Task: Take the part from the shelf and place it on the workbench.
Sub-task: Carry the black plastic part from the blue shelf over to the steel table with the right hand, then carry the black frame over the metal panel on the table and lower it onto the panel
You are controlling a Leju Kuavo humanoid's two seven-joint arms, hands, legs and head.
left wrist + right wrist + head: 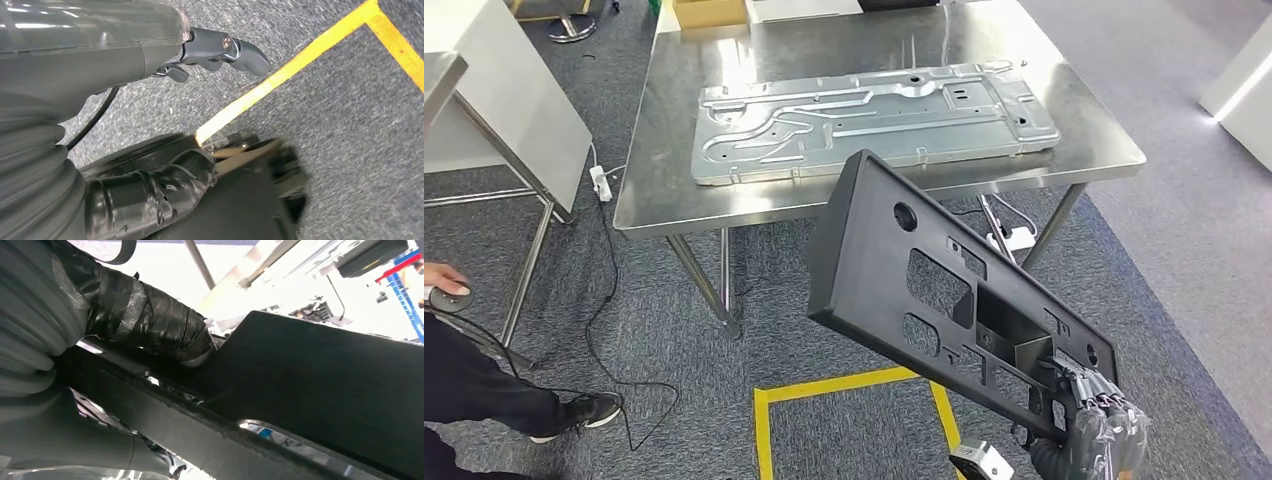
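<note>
Head view, right hand (1092, 415) clamped on black part (924, 290) by its near end, tilted above floor w/ yellow tape (844, 385), steel workbench (1084, 150) ahead w/ metal panel (874, 120), left hand (220, 50) holding nothing, fingers apart

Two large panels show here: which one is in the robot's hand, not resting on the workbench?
The black plastic panel, gripped at its lower end by the right hand and tilted above the floor. The silver metal panel lies flat on the workbench.

Grey ribbed wrist cover, black-taped thumb, left hand (220, 52) dark grey fingers
</note>
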